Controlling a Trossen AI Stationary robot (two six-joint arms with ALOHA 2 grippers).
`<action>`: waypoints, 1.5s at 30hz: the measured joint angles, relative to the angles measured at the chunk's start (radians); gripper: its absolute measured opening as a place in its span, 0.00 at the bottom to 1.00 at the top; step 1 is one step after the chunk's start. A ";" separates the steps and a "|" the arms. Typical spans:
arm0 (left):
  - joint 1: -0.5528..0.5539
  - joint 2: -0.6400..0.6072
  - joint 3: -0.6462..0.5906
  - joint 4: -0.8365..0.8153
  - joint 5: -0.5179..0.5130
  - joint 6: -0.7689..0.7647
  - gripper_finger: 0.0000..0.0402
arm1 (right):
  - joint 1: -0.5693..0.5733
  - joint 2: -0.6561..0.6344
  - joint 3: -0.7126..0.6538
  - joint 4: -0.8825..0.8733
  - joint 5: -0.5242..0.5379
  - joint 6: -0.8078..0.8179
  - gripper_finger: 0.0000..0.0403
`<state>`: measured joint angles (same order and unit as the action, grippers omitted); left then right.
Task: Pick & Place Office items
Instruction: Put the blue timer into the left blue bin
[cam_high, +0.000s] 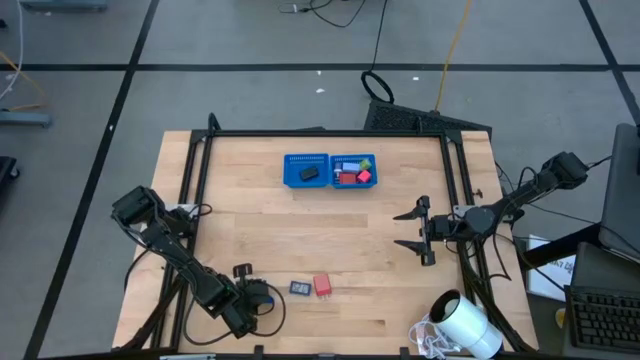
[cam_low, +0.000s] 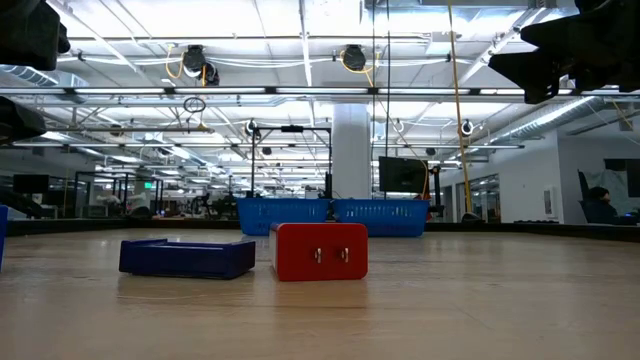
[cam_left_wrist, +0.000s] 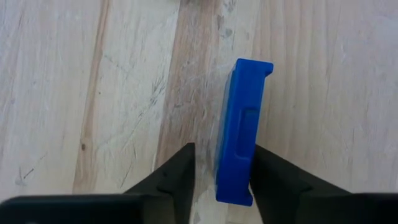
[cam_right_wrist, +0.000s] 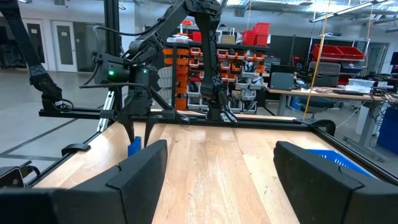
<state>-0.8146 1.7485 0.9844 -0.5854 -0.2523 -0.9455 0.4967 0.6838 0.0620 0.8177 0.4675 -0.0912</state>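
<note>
My left gripper (cam_high: 255, 297) is near the table's near-left corner, pointing down and mostly closed. Its fingers straddle a bright blue piece (cam_left_wrist: 239, 130), which rests on the wood. From the right wrist view, this piece (cam_right_wrist: 134, 148) sits under the left gripper (cam_right_wrist: 138, 132). A flat dark blue piece (cam_high: 300, 288) and a red block (cam_high: 322, 284) lie just to the right, also seen in the low view as the dark blue piece (cam_low: 187, 257) and red block (cam_low: 320, 250). A small dark piece (cam_high: 242, 270) lies beside the left gripper. My right gripper (cam_high: 413, 229) hovers open at the right side. My left gripper comes from above, fingers pointing down and lying across the narrow blue piece near one end (cam_left_wrist: 235, 186). One finger (cam_left_wrist: 267, 177) is against its side. The other finger (cam_left_wrist: 180, 174) stands a small gap away. The piece rests on the table.
The blue mesh two-part tray (cam_high: 290, 178) stands at the far middle, with red and other small pieces in its right half and a dark one in its left. A big white cylinder (cam_high: 468, 326) lies at the near-right corner. A black frame runs around the table.
</note>
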 joint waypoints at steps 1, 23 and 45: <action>0.000 0.000 0.000 0.000 0.000 0.000 0.32 | 0.000 0.000 0.000 0.000 0.000 0.000 0.70; 0.000 -0.001 0.000 0.007 0.039 0.027 0.22 | 0.000 0.000 0.000 0.000 0.000 0.000 0.70; 0.007 -0.021 0.000 0.121 -0.011 0.043 0.22 | 0.000 0.000 0.000 0.000 0.000 0.000 0.70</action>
<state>-0.8074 1.7272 0.9844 -0.4644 -0.2636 -0.9028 0.4968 0.6837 0.0620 0.8181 0.4677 -0.0910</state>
